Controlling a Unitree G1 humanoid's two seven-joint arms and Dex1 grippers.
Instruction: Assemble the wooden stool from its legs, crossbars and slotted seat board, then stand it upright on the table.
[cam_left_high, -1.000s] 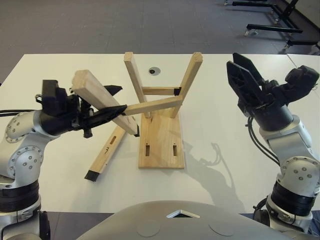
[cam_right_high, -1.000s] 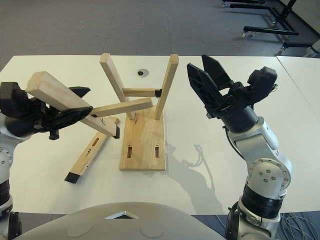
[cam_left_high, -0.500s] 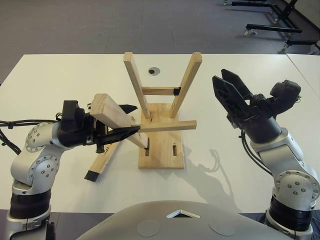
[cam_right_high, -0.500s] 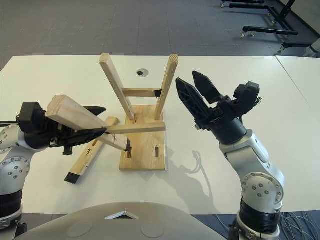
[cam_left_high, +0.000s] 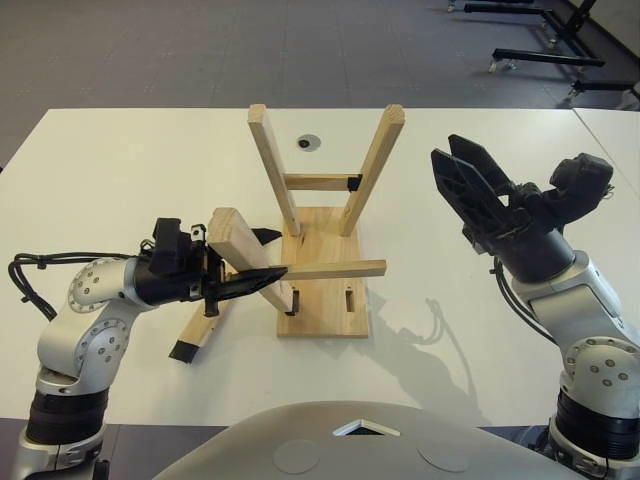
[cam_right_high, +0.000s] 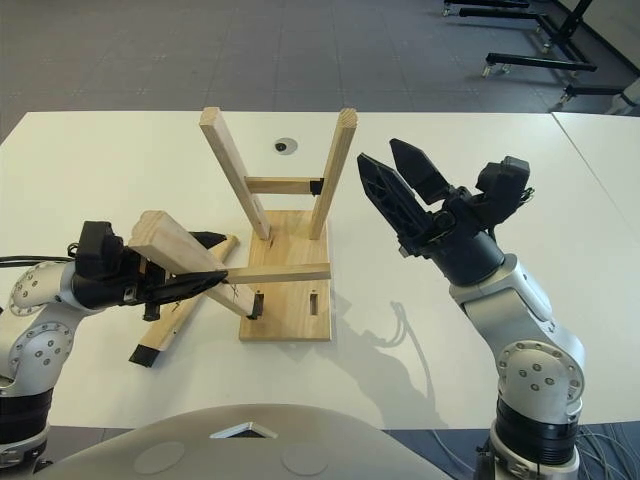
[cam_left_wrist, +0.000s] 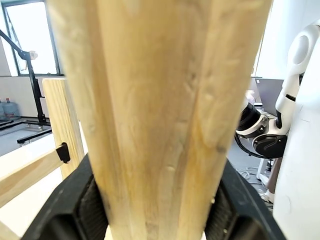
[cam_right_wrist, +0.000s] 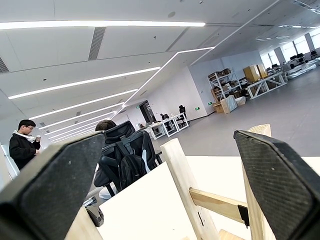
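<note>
The left arm (cam_left_high: 98, 305) and right arm (cam_left_high: 578, 300) are rounded silver-grey housings dotted with small dark screws, with black ribbed collars at their near ends. Thin black cables (cam_left_high: 60, 256) loop beside each. The left gripper (cam_left_high: 279, 254) and right gripper (cam_left_high: 444, 146) are matte black with long wedge-shaped fingers.

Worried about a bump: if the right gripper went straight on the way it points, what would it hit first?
Probably the top of the upright leg nearest the right gripper. Depth is unclear, so it might pass clear.

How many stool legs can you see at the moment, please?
4: two upright legs in the seat board, third leg in the left gripper, fourth leg lying on the table.
</note>
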